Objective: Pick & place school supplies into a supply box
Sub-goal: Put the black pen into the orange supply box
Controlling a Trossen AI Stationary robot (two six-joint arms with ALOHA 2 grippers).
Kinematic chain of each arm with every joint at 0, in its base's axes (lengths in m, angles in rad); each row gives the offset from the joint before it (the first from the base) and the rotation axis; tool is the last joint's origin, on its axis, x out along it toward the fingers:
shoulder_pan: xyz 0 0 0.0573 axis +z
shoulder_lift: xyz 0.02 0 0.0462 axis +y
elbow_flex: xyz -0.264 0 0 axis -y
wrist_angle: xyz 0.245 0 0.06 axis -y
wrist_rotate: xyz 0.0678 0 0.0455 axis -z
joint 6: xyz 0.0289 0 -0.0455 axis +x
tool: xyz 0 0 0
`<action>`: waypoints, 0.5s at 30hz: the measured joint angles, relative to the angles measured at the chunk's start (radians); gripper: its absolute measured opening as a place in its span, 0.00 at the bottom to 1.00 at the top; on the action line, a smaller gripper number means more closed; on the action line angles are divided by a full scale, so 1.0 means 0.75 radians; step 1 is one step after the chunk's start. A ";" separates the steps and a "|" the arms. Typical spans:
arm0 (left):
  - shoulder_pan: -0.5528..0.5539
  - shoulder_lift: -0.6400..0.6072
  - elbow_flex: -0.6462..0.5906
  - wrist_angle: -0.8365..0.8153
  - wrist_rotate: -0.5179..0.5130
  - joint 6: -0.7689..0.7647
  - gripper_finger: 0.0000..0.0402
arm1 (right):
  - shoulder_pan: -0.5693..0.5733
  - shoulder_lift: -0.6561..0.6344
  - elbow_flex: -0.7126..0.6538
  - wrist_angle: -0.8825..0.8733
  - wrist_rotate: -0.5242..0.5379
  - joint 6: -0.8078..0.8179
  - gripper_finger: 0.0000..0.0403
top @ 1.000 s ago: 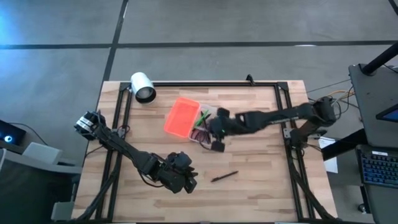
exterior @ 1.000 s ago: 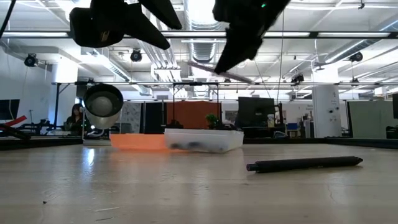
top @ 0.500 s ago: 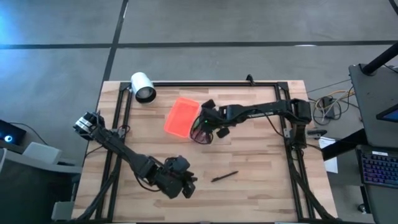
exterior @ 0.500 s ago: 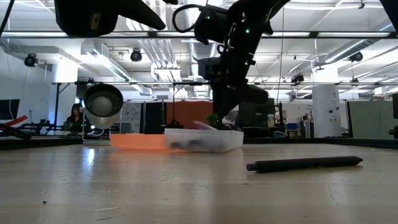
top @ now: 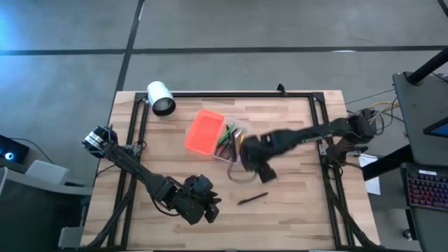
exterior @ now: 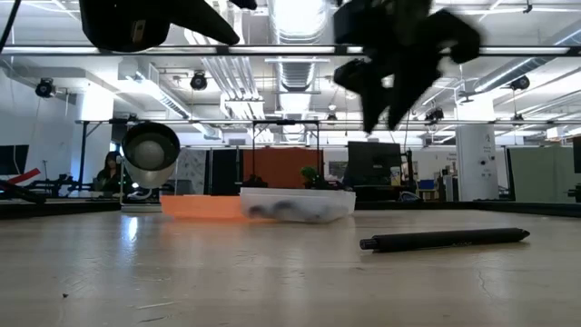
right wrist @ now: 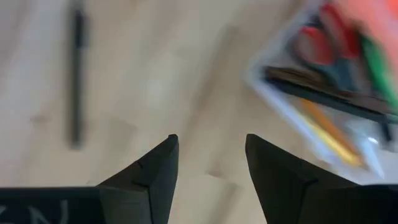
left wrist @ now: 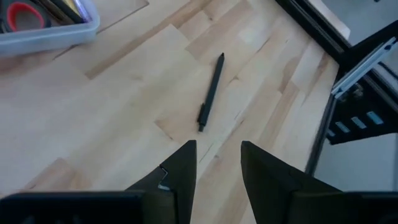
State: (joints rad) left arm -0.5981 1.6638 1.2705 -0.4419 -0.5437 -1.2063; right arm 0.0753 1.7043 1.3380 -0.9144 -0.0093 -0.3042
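Supply box: the clear tray (top: pixel 232 143) is sitting at the upper middle of the high view, its orange lid (top: pixel 205 131) lying open flat on its left; in the low view the tray (exterior: pixel 298 203) is standing at centre frame with the lid (exterior: pixel 201 207) beside it.
Contents: red-handled scissors (right wrist: pixel 316 45), a green highlighter (right wrist: pixel 375 67), an orange pencil (right wrist: pixel 329 134) and dark pens are lying inside the tray.
Loose pen: one dark pen (top: pixel 252 199) is lying alone on the counter (top: pixel 294 203), lower centre of the high view, apart from the tray; bare wood is surrounding it on every side.
Right pincer: (top: pixel 262 171) it is hanging above the counter just below and right of the tray, between tray and pen; its fingers (right wrist: pixel 149 171) are standing apart with nothing between them.
Left pincer: (top: pixel 207 210) it is sitting at the lower left of centre, near the counter's front edge, left of the pen; its fingers (left wrist: pixel 182 168) are parted and holding nothing.
Edges: a black frame rail (top: pixel 238 94) is running along the counter's far side; a white cylinder (top: pixel 161 98) is lying at the upper left corner.
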 joint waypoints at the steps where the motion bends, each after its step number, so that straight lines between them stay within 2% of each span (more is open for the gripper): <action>1: 0.001 0.000 0.000 -0.005 -0.007 0.008 0.27 | 0.046 -0.009 -0.023 0.011 -0.002 0.036 0.44; 8: 0.002 0.000 -0.002 -0.014 -0.014 0.037 0.27 | 0.341 0.033 -0.183 0.274 0.006 0.356 0.44; 15: 0.002 0.000 -0.004 -0.013 -0.013 0.036 0.27 | 0.467 0.101 -0.301 0.553 0.022 0.635 0.43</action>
State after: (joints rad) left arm -0.5964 1.6638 1.2678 -0.4515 -0.5537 -1.1797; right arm 0.4258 1.7802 1.1126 -0.4999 0.0075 0.1717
